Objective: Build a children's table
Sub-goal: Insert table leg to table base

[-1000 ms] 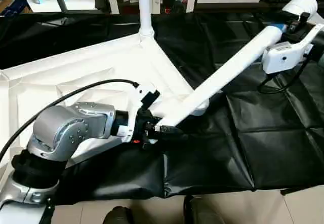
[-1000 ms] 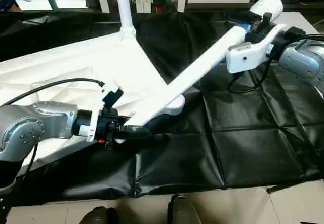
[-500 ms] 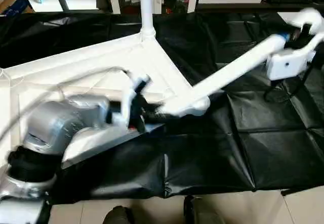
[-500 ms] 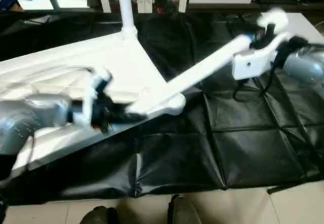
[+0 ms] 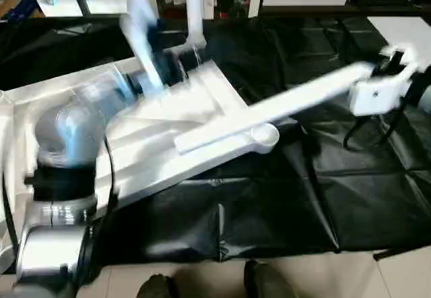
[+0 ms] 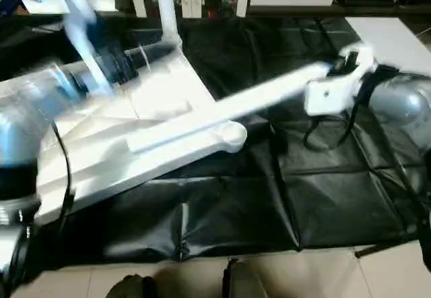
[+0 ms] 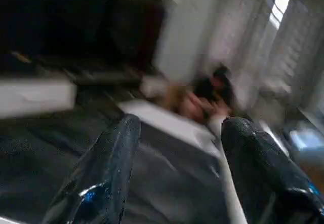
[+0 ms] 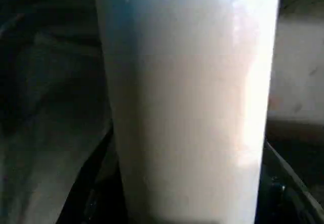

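Left claw [image 7: 174, 173], open and empty, has swung from leg [image 5: 269, 112] to upper left; right claw [image 6: 347, 82] still grips leg, now lying across tabletop [image 5: 168, 156] mid-frame, socket [image 5: 264, 135] unfilled.

The silver left forearm [image 5: 101, 96] is smeared by motion blur over the white ribbed plastic tabletop [image 5: 161, 156]. The upright white tube leg [image 5: 194, 8] is cut off by the top edge. The other long white tube leg [image 8: 187, 102] is between the right gripper's fingers.
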Motion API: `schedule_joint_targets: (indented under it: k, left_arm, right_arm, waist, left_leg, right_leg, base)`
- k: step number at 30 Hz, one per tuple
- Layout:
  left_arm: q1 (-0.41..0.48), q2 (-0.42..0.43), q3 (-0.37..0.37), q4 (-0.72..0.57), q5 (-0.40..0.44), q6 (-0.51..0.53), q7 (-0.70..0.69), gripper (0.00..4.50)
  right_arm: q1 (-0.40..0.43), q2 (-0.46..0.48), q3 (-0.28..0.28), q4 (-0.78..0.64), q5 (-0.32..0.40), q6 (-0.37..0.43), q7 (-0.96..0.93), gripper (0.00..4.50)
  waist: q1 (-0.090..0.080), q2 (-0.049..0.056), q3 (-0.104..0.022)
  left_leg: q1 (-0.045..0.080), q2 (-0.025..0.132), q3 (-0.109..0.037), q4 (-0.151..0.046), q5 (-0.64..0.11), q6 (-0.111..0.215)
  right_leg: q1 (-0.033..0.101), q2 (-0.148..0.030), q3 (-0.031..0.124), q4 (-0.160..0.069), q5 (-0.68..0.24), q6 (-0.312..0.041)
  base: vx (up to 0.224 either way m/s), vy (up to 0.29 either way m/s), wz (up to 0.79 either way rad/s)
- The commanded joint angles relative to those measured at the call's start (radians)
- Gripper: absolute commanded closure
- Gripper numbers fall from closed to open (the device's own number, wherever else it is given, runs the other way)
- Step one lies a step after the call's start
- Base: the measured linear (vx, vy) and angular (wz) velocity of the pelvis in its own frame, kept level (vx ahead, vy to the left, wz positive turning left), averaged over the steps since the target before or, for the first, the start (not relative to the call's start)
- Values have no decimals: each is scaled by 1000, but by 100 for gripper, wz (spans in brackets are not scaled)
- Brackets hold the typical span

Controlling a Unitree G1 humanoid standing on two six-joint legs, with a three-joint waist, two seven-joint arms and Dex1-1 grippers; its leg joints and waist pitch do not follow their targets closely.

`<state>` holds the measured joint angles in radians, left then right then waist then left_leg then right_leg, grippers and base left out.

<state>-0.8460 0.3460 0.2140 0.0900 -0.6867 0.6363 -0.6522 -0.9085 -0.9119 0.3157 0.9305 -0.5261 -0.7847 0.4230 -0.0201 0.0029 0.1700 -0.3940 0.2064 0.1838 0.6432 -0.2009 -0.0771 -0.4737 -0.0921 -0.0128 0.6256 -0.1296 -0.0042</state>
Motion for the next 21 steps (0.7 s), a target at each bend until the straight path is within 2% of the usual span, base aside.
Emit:
schedule_joint_targets:
  k: [1, 2, 3, 4, 6, 7, 8, 9, 10, 11, 12, 13, 14, 15, 16, 17, 18, 19, 20, 21]
  left_arm:
    - [-8, 1, 46, 45, -25, -28, 29, 157]
    - [-9, -5, 57, 50, -26, -32, 33, 157]
    - [-9, -5, 57, 50, -26, -32, 33, 157]
    - [-6, -13, 65, 51, -22, -36, 32, 157]
    - [5, -17, 59, 51, -8, -46, 29, 157]
    - [9, -16, 53, 50, -2, -49, 28, 157]
    - [20, -12, 39, 46, 13, -55, 24, 157]
    - [51, 3, -6, 32, 56, -71, 8, 157]
    - [89, 24, -62, 13, 111, -98, -14, 157]
    - [125, 43, -114, -3, 154, -125, -41, 157]
    - [160, 55, -161, -25, 184, -144, -65, 157]
    - [183, 60, -188, -41, 200, -155, -77, 157]
    - [183, 60, -188, -41, 200, -155, -77, 157]
    - [234, 57, -249, -87, 238, -169, -79, 157]
    - [264, 61, -300, -118, 274, -194, -83, 157]
    - [283, 64, -335, -139, 299, -212, -86, 157]
    - [309, 67, -380, -166, 322, -231, -96, 157]
    - [326, 69, -410, -184, 336, -242, -103, 157]
    - [337, 65, -424, -196, 339, -246, -104, 157]
    - [351, 55, -445, -209, 347, -252, -97, 157]
  right_arm:
    - [21, 4, -80, 44, 98, 82, 61, 257]
    - [30, 13, -111, 55, 141, 118, 82, 257]
    - [30, 13, -111, 55, 141, 118, 82, 257]
    - [39, 33, -165, 66, 218, 183, 117, 257]
    - [47, 63, -240, 61, 332, 278, 162, 257]
    - [48, 74, -264, 53, 369, 306, 174, 257]
    - [50, 96, -310, 36, 441, 362, 193, 258]
    - [50, 137, -395, -9, 570, 474, 203, 258]
    - [55, 176, -473, -71, 704, 587, 219, 259]
    - [64, 207, -533, -133, 817, 666, 237, 259]
    - [77, 235, -583, -201, 918, 758, 233, 259]
    - [90, 255, -615, -258, 995, 832, 225, 260]
    - [90, 255, -615, -258, 995, 832, 225, 260]
    - [138, 305, -688, -425, 1259, 1065, 220, 261]
    - [176, 317, -702, -511, 1407, 1181, 228, 261]
    - [201, 323, -707, -564, 1499, 1252, 233, 261]
    - [241, 316, -692, -624, 1601, 1316, 251, 261]
    - [268, 310, -681, -663, 1666, 1355, 264, 261]
    - [282, 308, -683, -684, 1706, 1400, 279, 261]
    - [301, 300, -683, -709, 1764, 1469, 311, 261]
  waist:
    - [6, -23, -106]
    - [8, -21, -108]
    - [9, -20, -109]
    - [11, -20, -108]
    - [11, -24, -106]
    - [12, -23, -107]
    - [13, -23, -106]
    - [13, -23, -104]
    - [14, -19, -102]
    - [12, -16, -97]
    - [17, -11, -103]
    - [20, -10, -97]
    - [26, -8, -101]
    - [31, -3, -94]
    - [37, -3, -89]
    - [41, 0, -94]
    - [43, -3, -90]
    - [52, 1, -89]
    - [55, 0, -86]
    - [54, -6, -84]
  left_leg:
    - [0, -25, 20, -54, -162, 171]
    - [2, -23, 20, -55, -160, 180]
    - [3, -20, 18, -57, -153, 188]
    - [4, -17, 18, -57, -146, 196]
    - [4, -15, 18, -59, -143, 213]
    - [3, -14, 17, -59, -137, 215]
    - [3, -14, 18, -59, -134, 220]
    - [2, -13, 15, -63, -132, 227]
    - [5, -9, 12, -67, -128, 233]
    - [5, -9, 11, -70, -132, 239]
    - [12, -4, 11, -69, -117, 229]
    - [12, -3, 11, -74, -104, 226]
    - [13, -1, 9, -74, -94, 219]
    - [17, -2, 12, -78, -95, 209]
    - [18, 0, 7, -85, -97, 204]
    - [20, 5, 6, -85, -97, 197]
    - [22, 5, 7, -88, -106, 189]
    - [24, 6, 8, -91, -113, 172]
    - [22, 4, 11, -92, -114, 149]
    - [25, 2, 13, -93, -125, 144]
  right_leg:
    - [88, 13, 3, -52, -163, -302]
    - [87, 12, 3, -52, -151, -314]
    - [87, 11, 2, -50, -134, -327]
    - [85, 10, 1, -49, -120, -340]
    - [87, 9, 2, -48, -108, -350]
    - [88, 8, 2, -47, -105, -353]
    - [88, 7, 1, -49, -111, -353]
    - [92, 4, 3, -50, -113, -347]
    - [92, 2, 3, -49, -111, -341]
    - [89, 3, 3, -53, -119, -337]
    - [83, 0, 3, -51, -117, -342]
    - [86, 2, 4, -54, -106, -342]
    - [86, -1, 3, -51, -99, -344]
    - [83, 2, 4, -57, -99, -342]
    - [88, 2, 6, -54, -84, -332]
    - [85, -2, 5, -52, -81, -329]
    - [81, 0, 4, -61, -99, -321]
    - [80, -3, 5, -65, -127, -311]
    - [73, -3, 5, -69, -158, -302]
    - [74, 0, 7, -74, -171, -298]
  base:
    - [0, 0, 0]
    - [0, 0, 0]
    - [0, 0, 0]
    - [0, 0, 0]
    - [0, 0, 0]
    - [0, 0, 0]
    - [0, 0, 0]
    - [0, 0, 0]
    - [0, 0, 0]
    - [0, 0, 0]
    - [0, 0, 0]
    - [0, 0, 0]
    - [0, 0, 0]
    - [0, 0, 0]
    - [0, 0, 0]
    - [0, 0, 0]
    - [0, 0, 0]
    - [0, 0, 0]
    - [0, 0, 0]
    - [0, 0, 0]
